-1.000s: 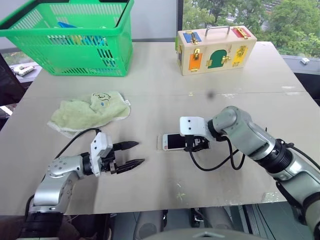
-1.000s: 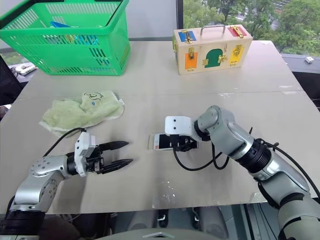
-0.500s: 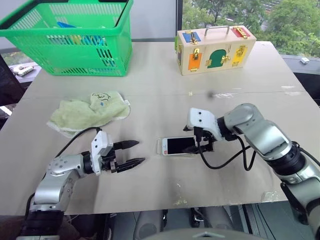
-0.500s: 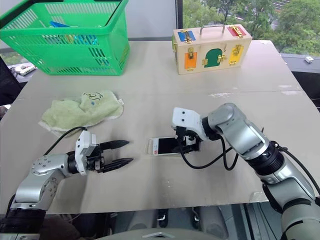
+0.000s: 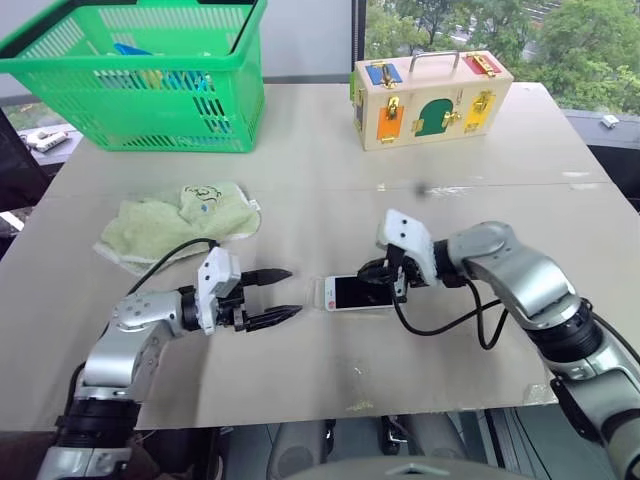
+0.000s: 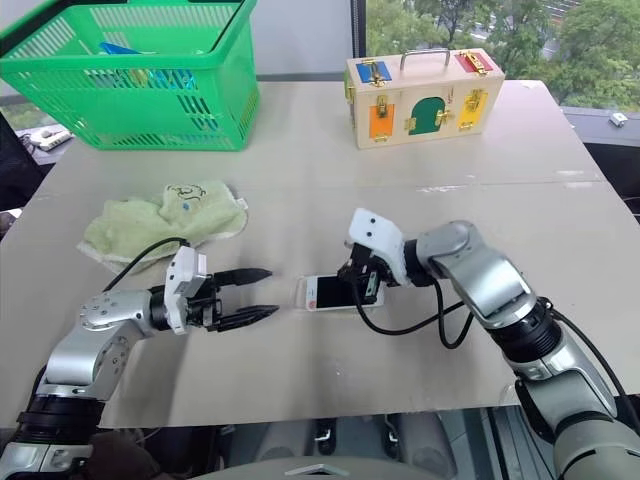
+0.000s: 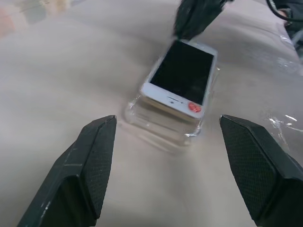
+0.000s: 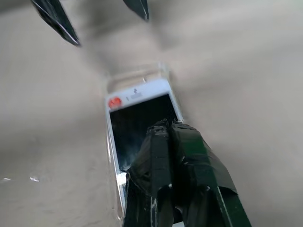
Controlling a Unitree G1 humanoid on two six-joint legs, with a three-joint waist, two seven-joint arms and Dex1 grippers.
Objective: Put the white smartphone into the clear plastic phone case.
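The white smartphone (image 5: 352,293) lies screen up near the middle of the table. It rests on the clear plastic phone case (image 7: 163,138), whose glossy edges show under and around it. My right gripper (image 5: 380,276) is shut, its closed tips (image 8: 165,128) a little above the black screen at the phone's right end. Just left of the phone, my left gripper (image 5: 293,292) is open and points at the phone's left end without touching it. In the left wrist view the phone (image 7: 182,71) lies ahead of the two spread fingers (image 7: 94,156).
A pale green towel (image 5: 180,220) lies at the left. At the back stand a green basket (image 5: 140,80) and a wooden lock box (image 5: 430,95). The right arm's black cable (image 5: 440,325) loops on the table beside the phone.
My right gripper closed and turned, going from open at the phone's right end to shut with its tips raised above the screen. My left gripper edged slightly toward the phone.
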